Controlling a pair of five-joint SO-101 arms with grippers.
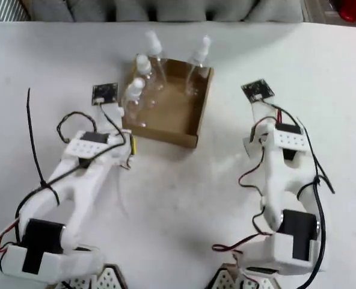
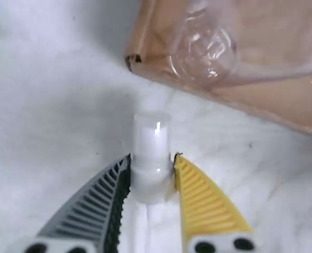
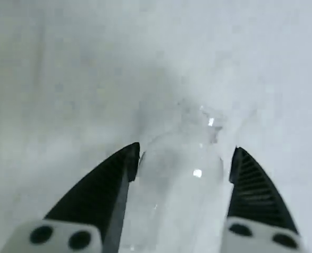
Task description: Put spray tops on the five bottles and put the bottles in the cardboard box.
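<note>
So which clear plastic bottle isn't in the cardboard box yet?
The clear plastic bottle between the right hand's fingers; the other four stand inside the brown cardboard box.

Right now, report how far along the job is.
Done: four capped bottles stand in the box. In hand: the left hand grips a top beside the box; the right hand holds the fifth bottle, its neck apparently bare. Left: fit that top, then box the bottle.
</note>
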